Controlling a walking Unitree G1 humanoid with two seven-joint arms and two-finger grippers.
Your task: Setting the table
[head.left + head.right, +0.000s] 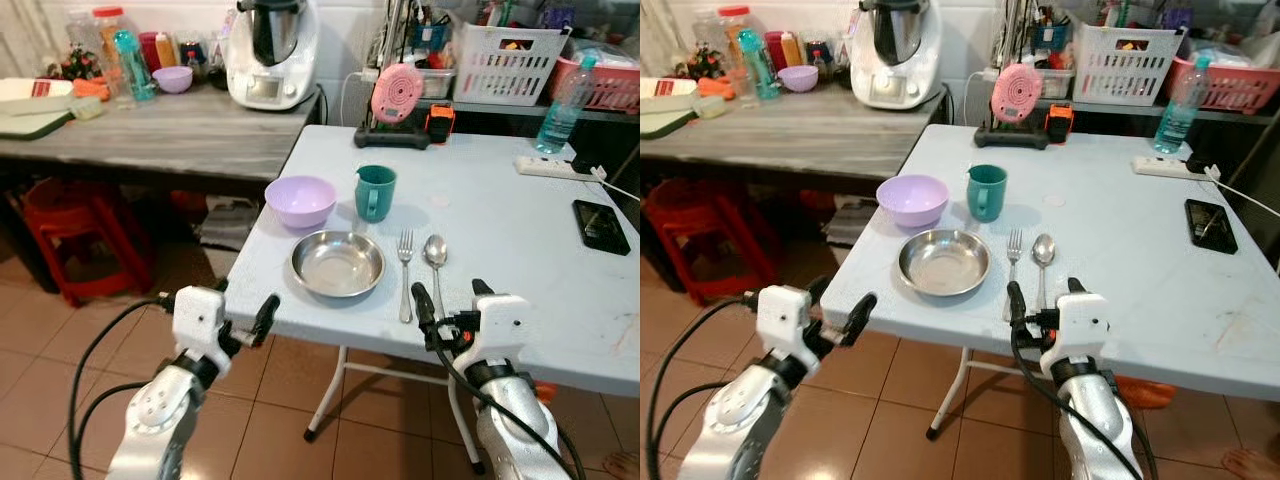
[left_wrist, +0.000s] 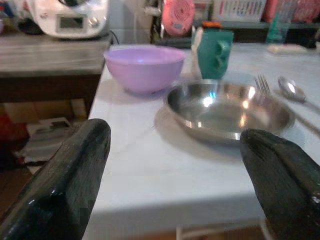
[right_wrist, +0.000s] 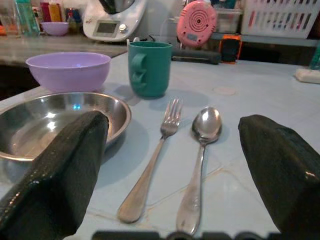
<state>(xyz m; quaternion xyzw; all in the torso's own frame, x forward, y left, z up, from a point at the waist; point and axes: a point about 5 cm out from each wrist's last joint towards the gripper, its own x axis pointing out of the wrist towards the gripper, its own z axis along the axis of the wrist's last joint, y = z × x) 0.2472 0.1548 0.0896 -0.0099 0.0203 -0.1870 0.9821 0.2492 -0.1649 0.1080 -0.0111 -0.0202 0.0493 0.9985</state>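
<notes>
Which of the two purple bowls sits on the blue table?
The larger purple bowl, beside the green mug and behind the steel plate. The smaller one stands on the grey counter among bottles.

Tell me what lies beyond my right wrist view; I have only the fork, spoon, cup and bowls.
Observer: A black phone lies near the table's right edge, far from the place setting.
Operator: Report the left gripper.
Observer: The left gripper is open, just off the table's near-left edge, short of the steel plate.
Operator: Check the far right of the table.
Observer: A white power strip lies there, with a blue bottle behind it.
</notes>
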